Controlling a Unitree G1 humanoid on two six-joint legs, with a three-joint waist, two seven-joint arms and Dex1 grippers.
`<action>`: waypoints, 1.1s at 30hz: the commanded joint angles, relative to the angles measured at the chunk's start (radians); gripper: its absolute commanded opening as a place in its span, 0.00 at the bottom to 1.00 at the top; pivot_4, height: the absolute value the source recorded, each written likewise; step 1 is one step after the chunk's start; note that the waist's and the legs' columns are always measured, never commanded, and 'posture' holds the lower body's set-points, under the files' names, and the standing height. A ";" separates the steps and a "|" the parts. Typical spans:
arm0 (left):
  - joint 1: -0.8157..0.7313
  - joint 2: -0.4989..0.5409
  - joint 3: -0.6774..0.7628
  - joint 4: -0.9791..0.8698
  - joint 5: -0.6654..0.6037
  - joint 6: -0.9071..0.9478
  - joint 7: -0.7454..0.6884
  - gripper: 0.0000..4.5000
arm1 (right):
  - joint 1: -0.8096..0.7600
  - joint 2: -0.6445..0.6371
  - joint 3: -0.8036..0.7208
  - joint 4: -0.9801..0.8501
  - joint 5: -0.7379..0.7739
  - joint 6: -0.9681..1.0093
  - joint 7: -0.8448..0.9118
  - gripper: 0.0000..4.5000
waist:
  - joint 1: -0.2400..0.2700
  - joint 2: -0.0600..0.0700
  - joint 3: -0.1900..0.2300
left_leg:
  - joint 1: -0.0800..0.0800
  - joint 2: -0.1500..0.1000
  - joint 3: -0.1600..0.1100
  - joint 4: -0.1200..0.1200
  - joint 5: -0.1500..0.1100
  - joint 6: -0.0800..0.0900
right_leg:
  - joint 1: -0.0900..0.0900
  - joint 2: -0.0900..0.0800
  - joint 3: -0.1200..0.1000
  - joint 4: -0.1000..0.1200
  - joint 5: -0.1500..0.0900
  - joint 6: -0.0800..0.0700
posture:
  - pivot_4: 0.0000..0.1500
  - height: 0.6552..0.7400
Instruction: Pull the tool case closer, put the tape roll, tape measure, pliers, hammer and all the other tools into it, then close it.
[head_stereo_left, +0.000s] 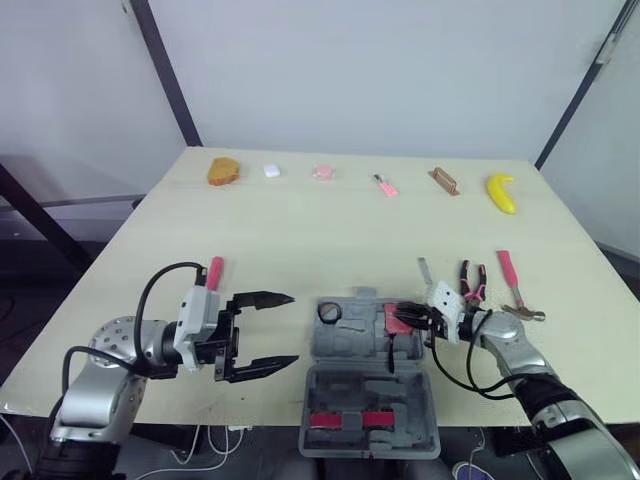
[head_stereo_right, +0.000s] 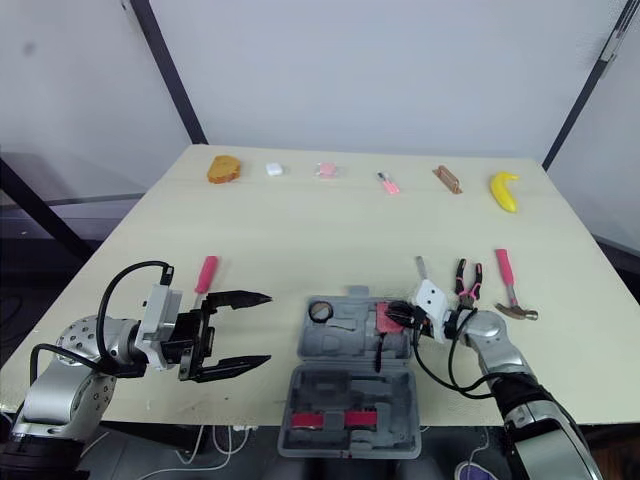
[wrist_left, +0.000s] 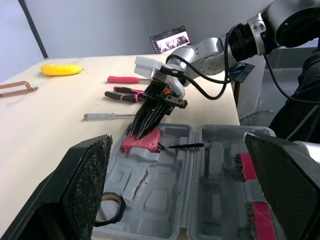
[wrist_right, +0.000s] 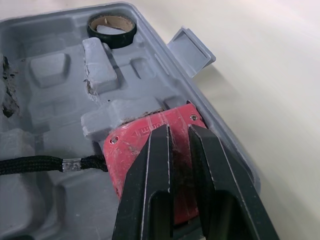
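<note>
One tool case (head_stereo_left: 345, 345), open, near edge | tape measure (wrist_right: 137, 140) inside, right gripper (wrist_right: 178, 131) pressed together atop | one hammer (head_stereo_left: 510, 280), handle toward far edge | left gripper (head_stereo_left: 292, 329) spread

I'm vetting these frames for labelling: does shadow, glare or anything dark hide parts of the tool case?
Left eye view: even light, no glare, only a soft shadow under the left gripper. Left wrist view: its dark fingers cover both ends of the tool case. Right wrist view: the right gripper covers part of the tape measure.
</note>
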 joint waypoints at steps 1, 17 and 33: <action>0.001 0.004 0.028 -0.038 -0.030 0.020 0.024 1.00 | 0.067 -0.015 0.000 -0.019 -0.021 0.037 -0.018 0.13 | 0.000 0.001 0.001 | 0.000 0.000 0.000 0.000 0.000 0.000 | 0.000 0.000 0.000 0.000 0.000 0.000 | 1.00 1.00; 0.158 -0.083 0.169 -0.018 -0.059 0.074 0.240 1.00 | 0.307 -0.104 -0.242 -0.643 0.186 0.194 -0.139 0.13 | 0.004 0.017 0.012 | -0.039 -0.001 -0.001 -0.001 0.000 0.000 | -0.036 -0.001 -0.003 0.001 0.003 0.005 | 1.00 1.00; 0.338 -0.191 0.434 0.419 0.022 -0.196 0.359 1.00 | 0.861 -0.088 -0.678 -0.719 0.349 0.057 -0.231 0.39 | 0.002 0.014 0.013 | -0.036 -0.001 0.000 0.001 0.000 0.000 | -0.034 0.001 -0.001 0.000 0.002 0.005 | 1.00 1.00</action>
